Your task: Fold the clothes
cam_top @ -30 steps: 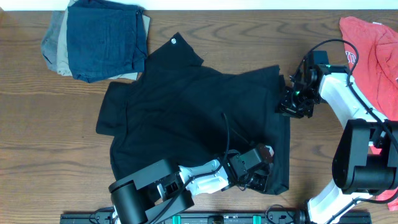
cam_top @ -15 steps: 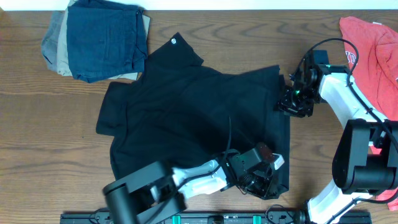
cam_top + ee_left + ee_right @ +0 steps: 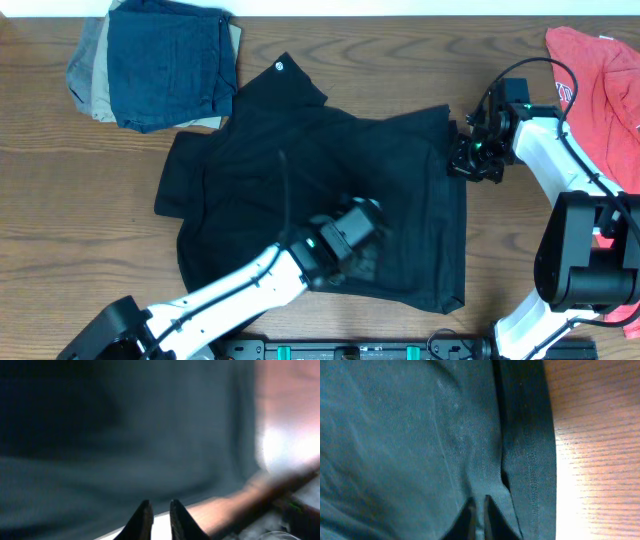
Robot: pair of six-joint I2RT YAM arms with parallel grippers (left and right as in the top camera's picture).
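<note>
Black T-shirt (image 3: 300,170) lies spread mid-table, its long axis about 9 to 3 o'clock, hem (image 3: 530,460) at 3. Right gripper (image 3: 478,510), the farther one, is closed on fabric just inside that hem, the shirt stretching toward 9 from it. Left gripper (image 3: 157,516), over the 6 o'clock part, is blurred and I cannot tell its state. White round logo (image 3: 280,67) near 12: unreadable

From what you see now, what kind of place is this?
Likely a robot laundry-folding bench: a black T-shirt spread on a wooden table, a folded stack, a left arm and a right arm.
</note>
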